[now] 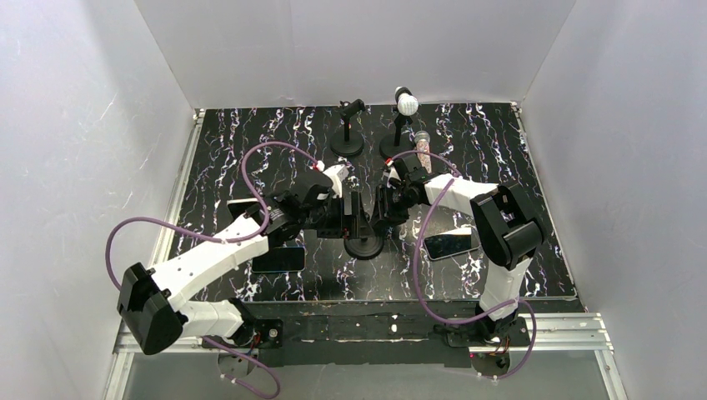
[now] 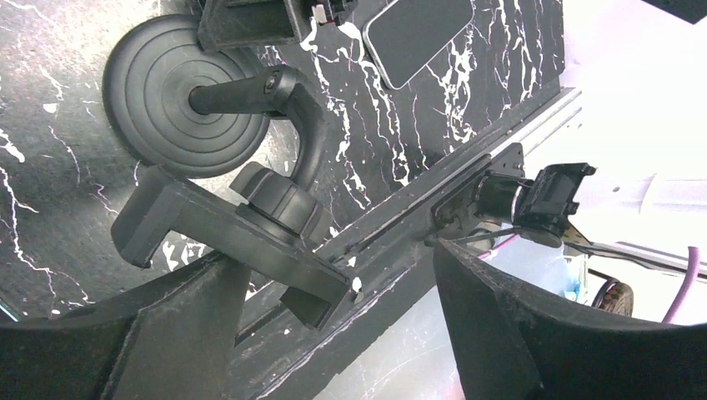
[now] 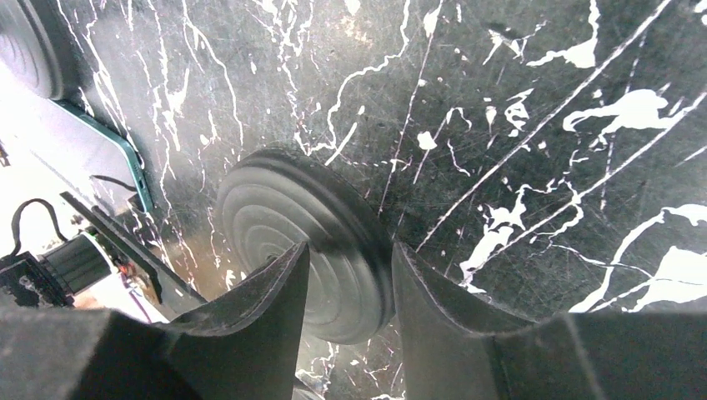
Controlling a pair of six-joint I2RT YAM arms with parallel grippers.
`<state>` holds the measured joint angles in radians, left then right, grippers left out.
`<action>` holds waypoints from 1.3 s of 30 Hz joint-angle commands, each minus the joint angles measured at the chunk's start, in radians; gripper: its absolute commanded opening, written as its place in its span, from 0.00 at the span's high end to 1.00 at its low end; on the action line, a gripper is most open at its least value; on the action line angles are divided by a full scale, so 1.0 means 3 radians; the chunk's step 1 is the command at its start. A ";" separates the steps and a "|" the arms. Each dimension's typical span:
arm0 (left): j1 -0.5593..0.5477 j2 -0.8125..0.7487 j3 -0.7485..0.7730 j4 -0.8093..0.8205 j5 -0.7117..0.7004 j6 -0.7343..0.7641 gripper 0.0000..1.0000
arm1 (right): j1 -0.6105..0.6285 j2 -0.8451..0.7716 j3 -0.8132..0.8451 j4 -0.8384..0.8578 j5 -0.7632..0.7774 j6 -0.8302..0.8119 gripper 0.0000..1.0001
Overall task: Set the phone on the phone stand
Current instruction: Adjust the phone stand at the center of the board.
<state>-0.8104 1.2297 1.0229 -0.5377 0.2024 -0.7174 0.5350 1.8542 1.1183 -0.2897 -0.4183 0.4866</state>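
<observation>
Phone stand point(image 1: 364, 242) is standing mid-table: black, with a round ribbed base point(image 2: 171, 108), a curved neck and a clamp cradle point(image 2: 221, 242) tilting on its ball joint. Phone point(image 1: 450, 244) is lying flat, dark screen up, to the stand's right and apart from it.

The right gripper's point(image 3: 350, 260) fingers stand apart over a ribbed round stand base point(image 3: 275, 218). Black marbled tabletop point(image 3: 517, 158) surrounds it.
</observation>
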 commanded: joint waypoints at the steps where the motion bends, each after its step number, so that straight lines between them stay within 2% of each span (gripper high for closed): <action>1: -0.0051 -0.0085 0.0026 0.0101 -0.0106 0.0023 0.19 | -0.0030 -0.0179 0.0088 -0.0082 0.0090 -0.0133 0.50; 5: -0.0052 -0.0225 0.0040 -0.0182 -0.0471 0.0145 0.13 | -0.0031 -0.0382 -0.0031 -0.0140 0.0092 -0.0200 0.47; 10: -0.0050 -0.0314 0.0160 -0.0631 -0.0923 0.0319 0.03 | -0.0030 -0.0847 -0.0269 -0.0268 0.0119 -0.0338 0.33; 16: -0.0016 -0.0485 0.0215 -0.0748 -0.1077 0.0456 0.02 | -0.0008 -0.1479 -0.0360 -0.0596 0.0105 -0.0471 0.22; 19: 0.0137 -0.0556 0.0269 -0.0690 -0.0953 0.0560 0.02 | 0.0065 -0.1742 -0.0312 -0.0686 0.0073 -0.0433 0.21; 22: 0.0406 -0.0589 0.0358 -0.0580 -0.0620 0.0657 0.02 | 0.0187 -0.1866 -0.0181 -0.0788 0.0079 -0.0350 0.22; 29: 0.1058 -0.0479 0.0608 -0.0436 0.0242 0.0818 0.02 | 0.0686 -0.1763 0.0219 -0.1001 0.0324 -0.0174 0.22; 34: 0.1273 -0.0379 0.0672 -0.0482 0.0387 0.0920 0.02 | 0.1017 -0.1542 0.0663 -0.1340 0.0840 -0.0117 0.21; 39: 0.1367 -0.0375 0.0621 -0.0474 0.0442 0.0954 0.02 | 0.1188 -0.1412 0.0895 -0.1423 0.0994 -0.0097 0.18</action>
<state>-0.4191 1.1271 1.1988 -0.6773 0.2817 -0.4606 0.8631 1.4067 1.3056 -0.6605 -0.2024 0.4435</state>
